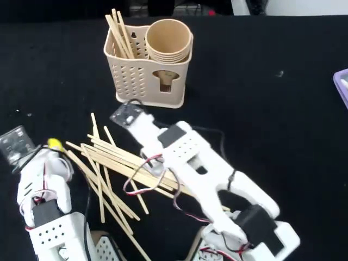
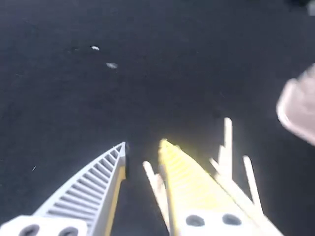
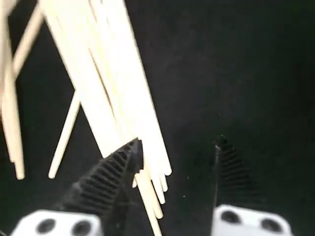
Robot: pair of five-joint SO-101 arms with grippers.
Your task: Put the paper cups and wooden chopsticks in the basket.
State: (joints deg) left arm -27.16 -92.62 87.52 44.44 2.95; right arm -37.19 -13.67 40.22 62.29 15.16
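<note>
Nested in one upright stack, paper cups (image 1: pixel 168 39), filling one compartment of the beige perforated basket (image 1: pixel 142 81). In the compartment beside them, a few standing chopsticks (image 1: pixel 118 33), on end and leaning out past the rim. Basket upright on the black table (image 1: pixel 261 109), toward its far side.

Nearer the arms, well apart from the basket, loose chopsticks (image 1: pixel 109 155) in a crossed heap flat on the table: a tight bundle running slantwise, with single sticks fanned off under and across it.

Over that heap, the white right arm (image 1: pixel 190 157), stretched from the near edge toward the basket and covering part of the bundle. In its wrist view, right gripper (image 3: pixel 177 143) spread wide and holding nothing. One dark ribbed fingertip (image 3: pixel 129 155) sits at the ends of the bundle (image 3: pixel 108 83); cannot tell whether touching. Other fingertip over bare table, apart from the sticks.

At the other end of the heap, left gripper (image 2: pixel 142 145), parted to a narrow gap with bare black table between the tips, holding nothing. Beside and behind its yellow finger (image 2: pixel 182 187), a few pale stick ends (image 2: pixel 227 142). From above, that yellow tip (image 1: pixel 54 144) just beside the outer ends of the heap.

At the table's edge on the right arm's side, a purple object (image 1: pixel 341 87), cut off by the frame.
</note>
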